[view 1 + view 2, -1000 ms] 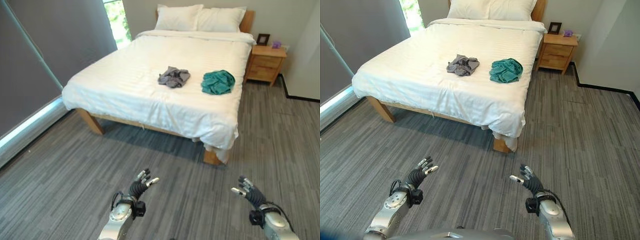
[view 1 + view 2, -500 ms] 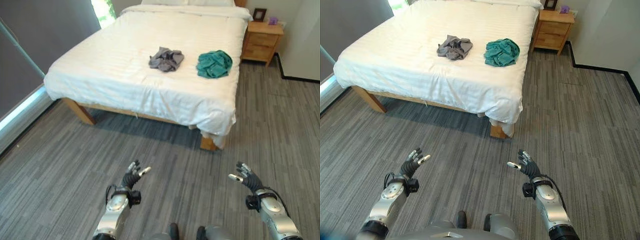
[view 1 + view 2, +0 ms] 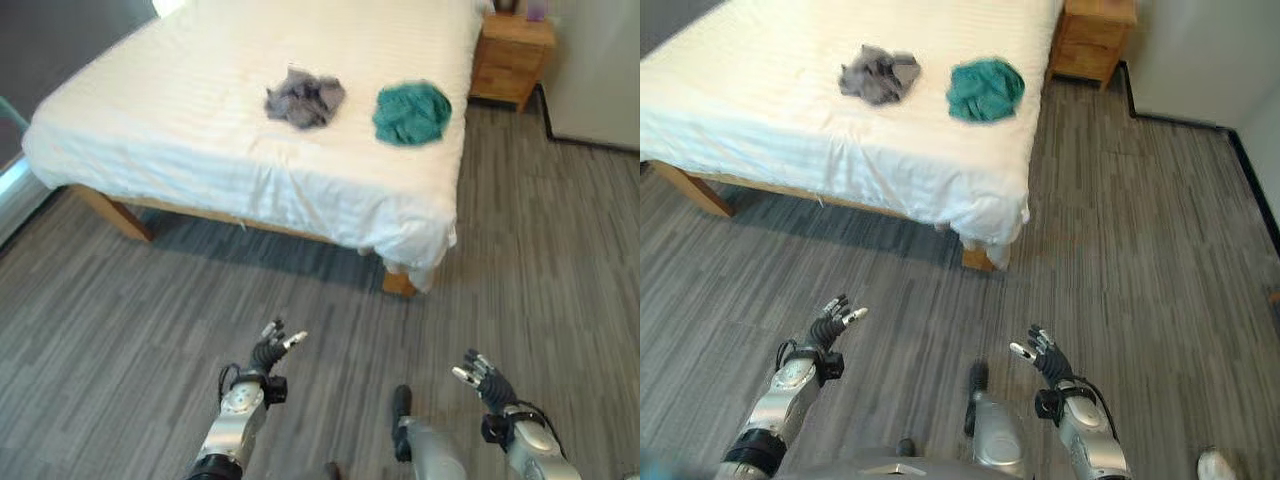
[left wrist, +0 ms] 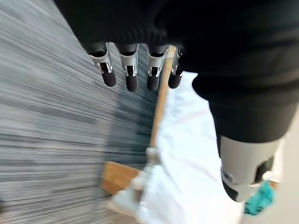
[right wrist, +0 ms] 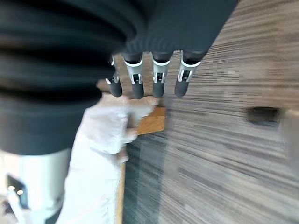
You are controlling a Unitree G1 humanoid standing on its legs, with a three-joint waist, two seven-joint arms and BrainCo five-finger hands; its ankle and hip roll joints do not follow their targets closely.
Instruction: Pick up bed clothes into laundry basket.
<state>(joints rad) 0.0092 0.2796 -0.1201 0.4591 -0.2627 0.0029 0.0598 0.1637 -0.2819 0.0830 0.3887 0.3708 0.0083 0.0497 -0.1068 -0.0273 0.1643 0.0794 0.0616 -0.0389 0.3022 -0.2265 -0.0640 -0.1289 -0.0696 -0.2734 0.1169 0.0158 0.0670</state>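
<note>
A crumpled grey garment [image 3: 304, 99] and a bunched teal garment [image 3: 411, 112] lie side by side on the white bed [image 3: 180, 120], the teal one nearer the bed's right edge. Both hands hang low over the floor, well short of the bed. My left hand [image 3: 269, 354] is open with straight fingers [image 4: 131, 74] and holds nothing. My right hand [image 3: 482, 372] is likewise open and empty, its fingers [image 5: 159, 77] pointing toward the bed's corner leg [image 5: 152, 122]. A scrap of the teal garment [image 4: 259, 200] shows in the left wrist view.
A wooden nightstand [image 3: 511, 57] stands at the bed's far right corner against a pale wall [image 3: 1200, 50]. Grey striped carpet [image 3: 1140, 230] stretches between me and the bed. The sheet hangs down over the wooden corner leg [image 3: 400, 284]. A white shoe tip [image 3: 1214, 464] shows at the lower right.
The whole view has shifted: the camera tilted down and moved closer, so the bed sits higher and the pillows left the picture. Both hands stay open and low.
</note>
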